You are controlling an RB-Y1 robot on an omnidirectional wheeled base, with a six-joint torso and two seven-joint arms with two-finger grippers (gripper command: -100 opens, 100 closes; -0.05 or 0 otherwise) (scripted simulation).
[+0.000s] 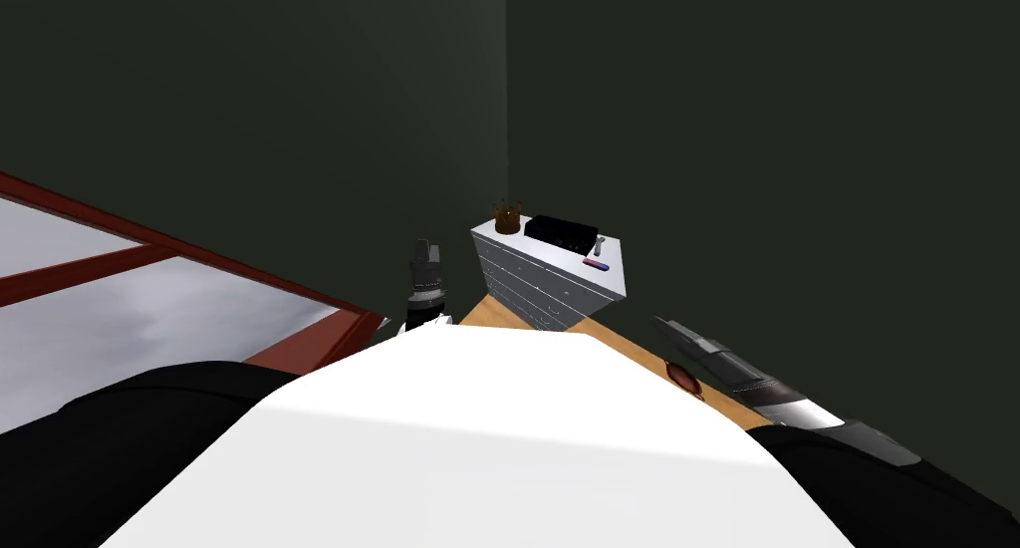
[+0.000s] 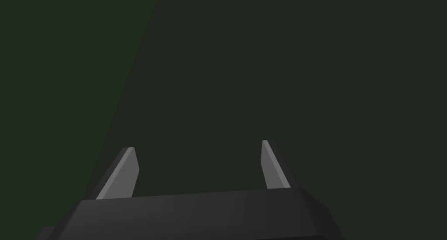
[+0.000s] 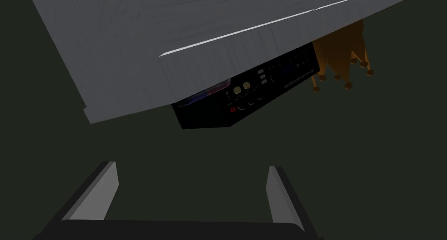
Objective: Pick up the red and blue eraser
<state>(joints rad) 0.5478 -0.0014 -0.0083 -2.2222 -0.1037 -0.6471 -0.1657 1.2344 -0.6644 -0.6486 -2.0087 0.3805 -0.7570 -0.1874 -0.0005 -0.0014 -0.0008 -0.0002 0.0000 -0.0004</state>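
Red and blue eraser point(image 1: 596, 264) lies atop the white dresser point(image 1: 528, 278); left claw point(image 2: 197, 145) and right claw point(image 3: 191, 165) gape wide, empty, short of the dresser.

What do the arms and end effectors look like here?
Left end effector and right end effector match: two thin, light grey blade fingers with slanted tips on a dark bevelled box. Right forearm: dark grey segments, one silvery-white band, black further up. Left forearm: dark grey with pale rings. No cables or markings visible.
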